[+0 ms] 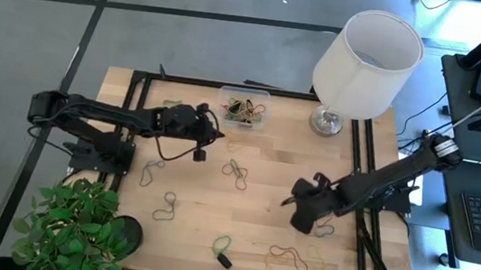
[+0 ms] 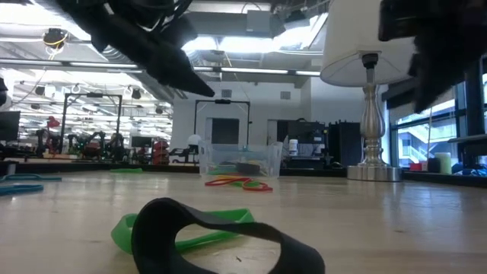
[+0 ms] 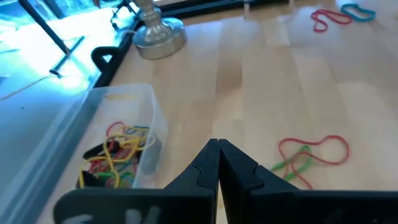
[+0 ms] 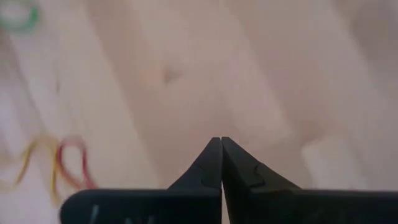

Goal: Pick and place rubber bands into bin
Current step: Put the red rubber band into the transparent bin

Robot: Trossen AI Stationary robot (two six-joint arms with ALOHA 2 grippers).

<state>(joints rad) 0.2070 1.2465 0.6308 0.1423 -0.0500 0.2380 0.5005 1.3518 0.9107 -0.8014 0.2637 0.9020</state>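
Note:
The clear bin (image 1: pixel 243 108) stands at the table's far edge with several rubber bands (image 3: pixel 115 158) inside. Loose rubber bands lie flat on the wood: a green-and-dark pair (image 1: pixel 234 172), others at the left (image 1: pixel 153 172), and red and yellow ones (image 1: pixel 288 260) near the front. My left gripper (image 1: pixel 219 135) is shut with nothing between its fingers, in the air just left of and nearer than the bin (image 3: pixel 118 130); a red-and-green band (image 3: pixel 311 155) lies nearer than it and a little to its right. My right gripper (image 1: pixel 292 202) is shut and holds nothing, pointing steeply down above bare wood (image 4: pixel 221 142) right of centre.
A white lampshade (image 1: pixel 367 59) on a metal base (image 1: pixel 326 120) stands right of the bin. A potted plant (image 1: pixel 71 229) fills the near left corner. A small black piece (image 1: pixel 224 261) lies by a green band (image 1: pixel 222 245) near the front edge.

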